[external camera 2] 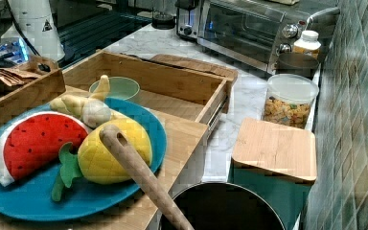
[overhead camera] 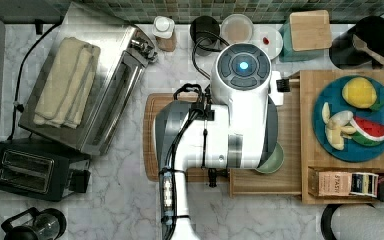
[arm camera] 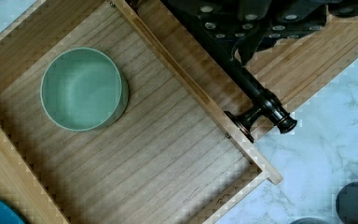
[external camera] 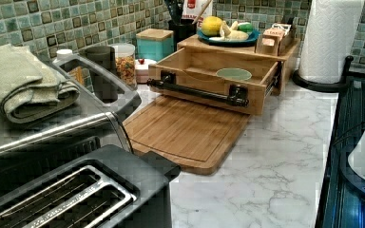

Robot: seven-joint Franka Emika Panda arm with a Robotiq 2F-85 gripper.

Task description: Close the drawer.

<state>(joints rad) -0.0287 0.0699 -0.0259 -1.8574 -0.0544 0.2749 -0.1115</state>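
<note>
Bowl (arm camera: pixel 83 88) inside open drawer (arm camera: pixel 168 154), wrist view.

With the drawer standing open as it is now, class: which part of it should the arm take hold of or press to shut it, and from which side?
Take the drawer by its long black bar handle. It stands off the front panel on two posts, so fingers could likely close around it or press flat against it. Come from the front, above the cutting board, and push toward the wooden box. A green bowl sits inside, so avoid reaching in.
</note>
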